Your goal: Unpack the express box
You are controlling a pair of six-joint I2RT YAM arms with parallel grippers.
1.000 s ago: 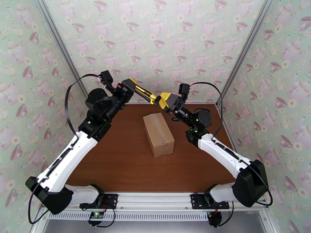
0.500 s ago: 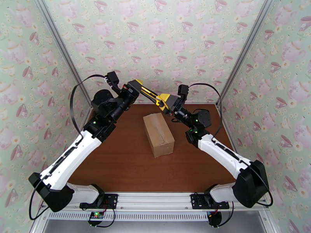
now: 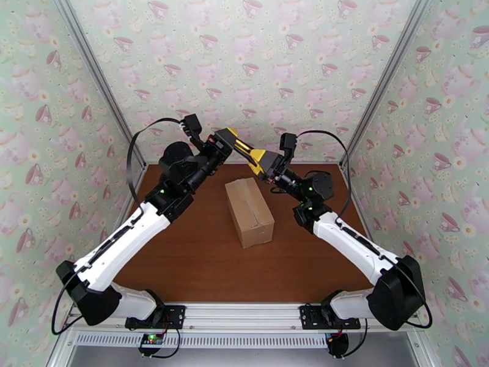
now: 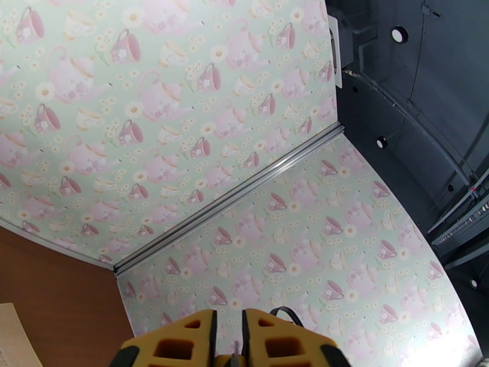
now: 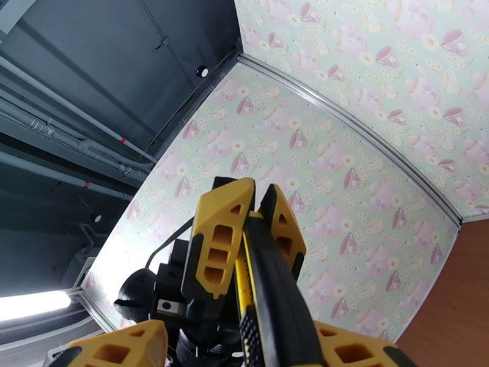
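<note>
we read this as a knife handover — left gripper [image 3: 235, 140] clenched on the utility knife [image 5: 269, 289], right gripper [image 3: 260, 159] loose around it, above the far end of the sealed express box [image 3: 249, 212] on the wooden table [image 3: 183, 264]. next: right clamps firmly, then left releases.

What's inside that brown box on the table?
You can't tell. The express box has its top shut, so only plain brown cardboard shows. Anything inside is covered by the closed flaps.
</note>
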